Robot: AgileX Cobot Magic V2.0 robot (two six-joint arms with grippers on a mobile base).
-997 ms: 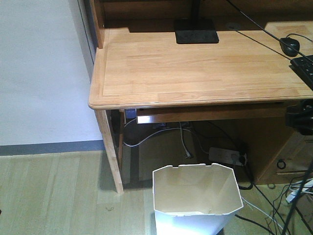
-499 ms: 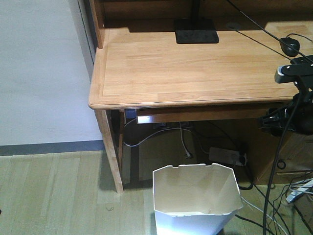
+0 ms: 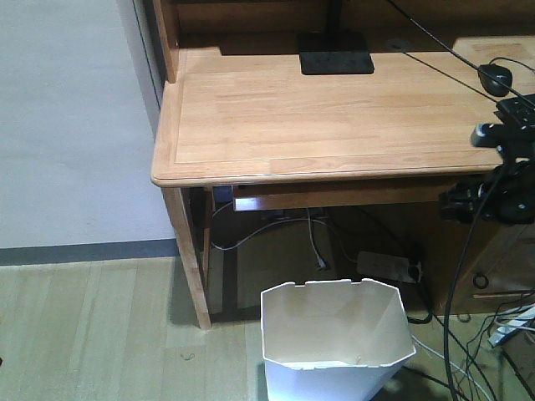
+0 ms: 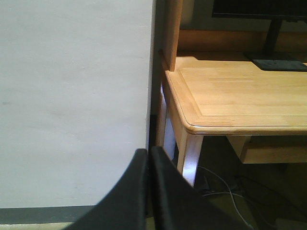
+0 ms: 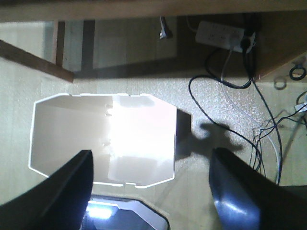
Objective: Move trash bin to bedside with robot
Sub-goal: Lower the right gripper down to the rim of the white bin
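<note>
The white trash bin with an octagonal rim stands on the wooden floor in front of the desk, empty and cream inside. In the right wrist view the bin lies below, brightly lit. My right gripper is open and empty, high above the bin's right rim, touching nothing. The right arm shows at the right edge of the front view, at desk-top height, trailing black cables. My left gripper is shut on nothing, pointing at the white wall beside the desk leg. The bed is out of view.
A light wooden desk carries a monitor base, a mouse and a keyboard. Under it lie a power strip and several cables. A white wall is at left.
The right arm has come down in the front view at the right edge and shifted slightly left. The bin has not moved.
</note>
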